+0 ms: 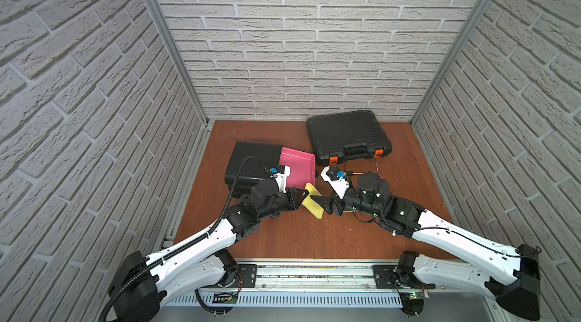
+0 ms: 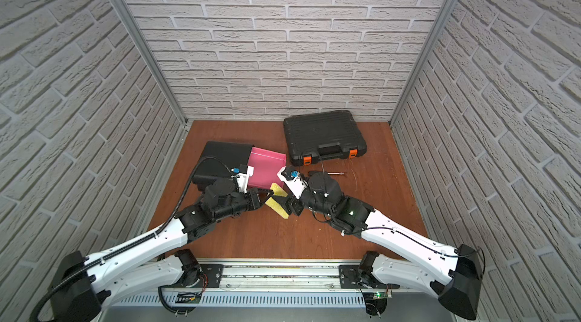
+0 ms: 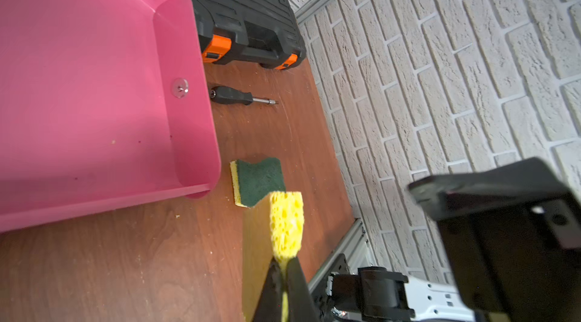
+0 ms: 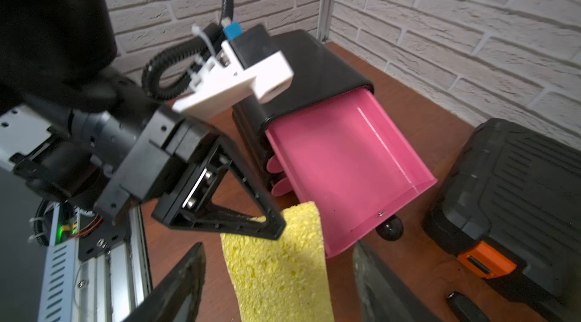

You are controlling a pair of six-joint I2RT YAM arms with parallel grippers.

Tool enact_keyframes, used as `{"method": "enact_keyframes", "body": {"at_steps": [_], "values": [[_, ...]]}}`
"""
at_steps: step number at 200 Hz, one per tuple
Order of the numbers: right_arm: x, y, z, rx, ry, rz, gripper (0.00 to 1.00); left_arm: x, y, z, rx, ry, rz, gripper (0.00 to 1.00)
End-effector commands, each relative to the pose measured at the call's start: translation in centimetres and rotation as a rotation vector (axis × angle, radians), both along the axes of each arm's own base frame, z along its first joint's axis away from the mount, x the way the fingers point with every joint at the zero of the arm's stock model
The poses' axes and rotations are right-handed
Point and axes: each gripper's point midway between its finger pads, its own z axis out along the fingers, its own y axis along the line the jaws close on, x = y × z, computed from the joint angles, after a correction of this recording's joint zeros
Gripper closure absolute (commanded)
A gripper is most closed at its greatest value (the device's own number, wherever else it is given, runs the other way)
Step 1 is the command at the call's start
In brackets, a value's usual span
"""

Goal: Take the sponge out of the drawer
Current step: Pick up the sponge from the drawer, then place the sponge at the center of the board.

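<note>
Sponges number two in the left wrist view: a yellow sponge (image 3: pixel 286 223) clamped between the closed fingers of the left gripper (image 3: pixel 284 273), and a green-faced sponge (image 3: pixel 259 179) lying flat on the table (image 3: pixel 125 257) just beside the front corner of the one pink drawer (image 3: pixel 94 84). Both are outside the drawer. In both top views the yellow sponge's long axis runs from that drawer corner toward the near edge of the table, and its broad face is turned toward the right gripper (image 4: pixel 278 251). That gripper's fingers are spread apart on either side of the yellow sponge. The drawer stands open from a single black cabinet (image 1: pixel 251 160). Beyond the drawer front lie one screwdriver (image 3: pixel 232 95) and one closed black tool case (image 1: pixel 345 133) with two orange latches (image 1: pixel 334 158).
</note>
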Motion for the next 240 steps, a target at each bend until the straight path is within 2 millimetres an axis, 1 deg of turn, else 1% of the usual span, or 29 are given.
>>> {"method": "enact_keyframes", "body": {"at_steps": [1, 20, 34, 45, 78, 91, 124, 161, 189, 201, 215, 240], "values": [[2.4, -1.8, 1.9, 0.091, 0.0, -0.21, 0.24, 0.4, -0.9, 3.0, -0.008, -0.212, 0.035, 1.0], [4.0, -3.7, 1.5, 0.062, 0.028, -0.366, 0.24, -0.5, -1.9, 3.2, 0.05, -0.283, 0.041, 1.0], [4.4, -4.5, 1.5, 0.066, 0.034, -0.422, 0.24, -1.0, -2.8, 3.0, 0.044, -0.32, 0.048, 1.0], [4.3, -4.9, 1.5, 0.079, 0.031, -0.435, 0.24, -1.1, -3.4, 2.7, 0.027, -0.33, 0.067, 1.0], [4.1, -6.7, 1.2, 0.093, 0.016, -0.499, 0.24, -0.8, -5.2, -0.2, -0.024, -0.313, 0.116, 1.0], [3.9, -7.4, 1.2, 0.096, 0.01, -0.513, 0.23, -0.7, -6.0, -0.9, -0.05, -0.302, 0.117, 1.0], [3.4, -9.6, 1.1, 0.09, -0.006, -0.576, 0.21, -0.9, -7.7, -1.4, -0.095, -0.293, 0.123, 1.0], [3.2, -12.1, 1.1, 0.063, -0.026, -0.661, 0.18, -2.7, -9.0, -1.4, -0.129, -0.313, 0.131, 1.0], [2.9, -14.0, 1.3, 0.054, -0.045, -0.725, 0.14, -3.9, -10.3, -2.1, -0.182, -0.297, 0.125, 1.0], [2.8, -14.9, 1.5, 0.055, -0.053, -0.748, 0.1, -4.2, -11.0, -2.9, -0.214, -0.279, 0.123, 1.0], [2.8, -15.5, 1.5, 0.054, -0.059, -0.762, 0.07, -4.2, -11.8, -4.4, -0.249, -0.231, 0.127, 1.0], [2.9, -15.6, 1.1, 0.046, -0.045, -0.75, 0.04, -4.4, -12.9, -7.1, -0.302, -0.141, 0.141, 1.0]]}}
